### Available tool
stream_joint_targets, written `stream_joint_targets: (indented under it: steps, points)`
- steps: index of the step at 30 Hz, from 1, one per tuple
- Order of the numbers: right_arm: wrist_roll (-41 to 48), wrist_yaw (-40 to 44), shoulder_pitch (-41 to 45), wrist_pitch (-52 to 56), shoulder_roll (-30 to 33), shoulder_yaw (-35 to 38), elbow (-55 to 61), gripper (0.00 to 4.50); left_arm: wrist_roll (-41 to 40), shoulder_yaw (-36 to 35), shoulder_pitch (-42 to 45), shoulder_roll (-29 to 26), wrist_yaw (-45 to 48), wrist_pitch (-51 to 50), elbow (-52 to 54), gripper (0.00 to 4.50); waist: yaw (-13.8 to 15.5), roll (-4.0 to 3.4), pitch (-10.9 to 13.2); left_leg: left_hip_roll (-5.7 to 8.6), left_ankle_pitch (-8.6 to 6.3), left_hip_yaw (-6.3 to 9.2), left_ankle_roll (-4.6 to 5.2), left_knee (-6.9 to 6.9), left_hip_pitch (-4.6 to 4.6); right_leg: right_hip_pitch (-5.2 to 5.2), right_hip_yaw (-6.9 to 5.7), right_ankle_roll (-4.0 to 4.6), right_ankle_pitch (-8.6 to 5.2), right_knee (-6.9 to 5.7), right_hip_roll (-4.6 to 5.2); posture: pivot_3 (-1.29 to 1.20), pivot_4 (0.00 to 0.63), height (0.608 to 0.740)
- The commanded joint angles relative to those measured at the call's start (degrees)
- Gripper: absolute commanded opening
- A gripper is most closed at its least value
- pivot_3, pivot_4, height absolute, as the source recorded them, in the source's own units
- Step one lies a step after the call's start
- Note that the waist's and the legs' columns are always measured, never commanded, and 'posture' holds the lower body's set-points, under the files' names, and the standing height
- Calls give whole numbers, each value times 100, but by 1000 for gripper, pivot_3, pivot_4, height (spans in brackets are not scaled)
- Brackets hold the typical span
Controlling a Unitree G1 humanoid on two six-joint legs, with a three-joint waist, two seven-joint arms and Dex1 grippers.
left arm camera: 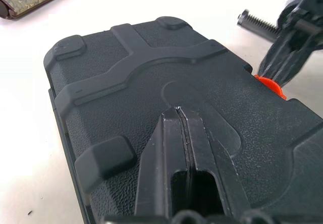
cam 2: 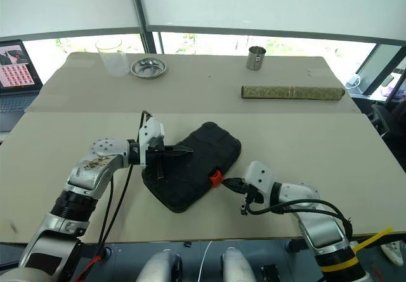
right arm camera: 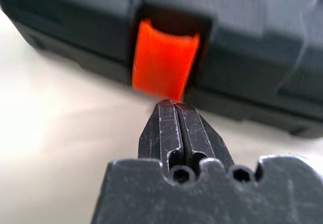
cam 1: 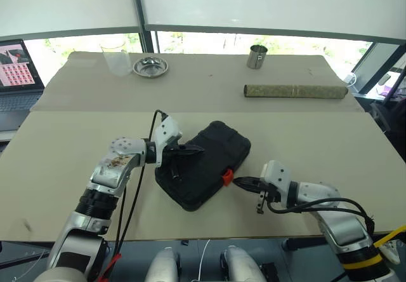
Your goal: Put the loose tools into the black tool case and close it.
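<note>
Right gripper [right arm camera: 173, 104] — at case [cam 1: 209, 158] latch [right arm camera: 164, 60] — beige table [cam 1: 76, 161].

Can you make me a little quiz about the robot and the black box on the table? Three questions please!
1. True or false: the black tool case lies with its lid down.
2. Which gripper has its tips right at the orange latch? A) left gripper B) right gripper C) both
3. Fill in: the left gripper rests its shut fingers on the case's ____.

Key:
1. True. The lid is down, and no tools lie loose on the table around it.
2. B. The right gripper, fingers pressed together, points at the latch on the case's front edge.
3. Lid. Its fingers lie on the pebbled top.
</note>
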State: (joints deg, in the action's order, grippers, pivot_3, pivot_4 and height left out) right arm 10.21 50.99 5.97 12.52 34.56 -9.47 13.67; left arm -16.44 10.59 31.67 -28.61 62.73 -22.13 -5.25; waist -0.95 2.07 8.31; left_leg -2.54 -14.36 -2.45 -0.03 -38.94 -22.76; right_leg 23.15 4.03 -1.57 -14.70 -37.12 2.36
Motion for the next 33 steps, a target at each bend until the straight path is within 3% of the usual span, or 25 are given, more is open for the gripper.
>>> stream_joint_targets:
  steps: [1,15,21,33]
  points:
    - [28,-10,107,-55,-6,45,145,29,112,240,-119,-7,101,-124,-100,0,5,0,0,0,0,0,0,0,0,0,0,0,0,0,0,0,150,740]
    - [169,-6,111,323,-124,-17,523,29,356,459,-171,-6,52,-269,-122,0,9,-10,-6,0,0,0,0,0,2,-2,0,0,0,-1,0,0,150,740]
    - [186,145,-73,461,135,60,675,29,388,434,-186,-20,82,-252,-137,0,12,-18,-11,1,0,0,0,0,1,-2,0,0,0,0,0,0,150,740]
    - [103,23,253,272,-46,-68,373,29,387,416,-202,11,57,-273,-109,0,7,-27,-19,1,0,0,0,0,3,-4,0,-1,-1,1,0,0,150,740]
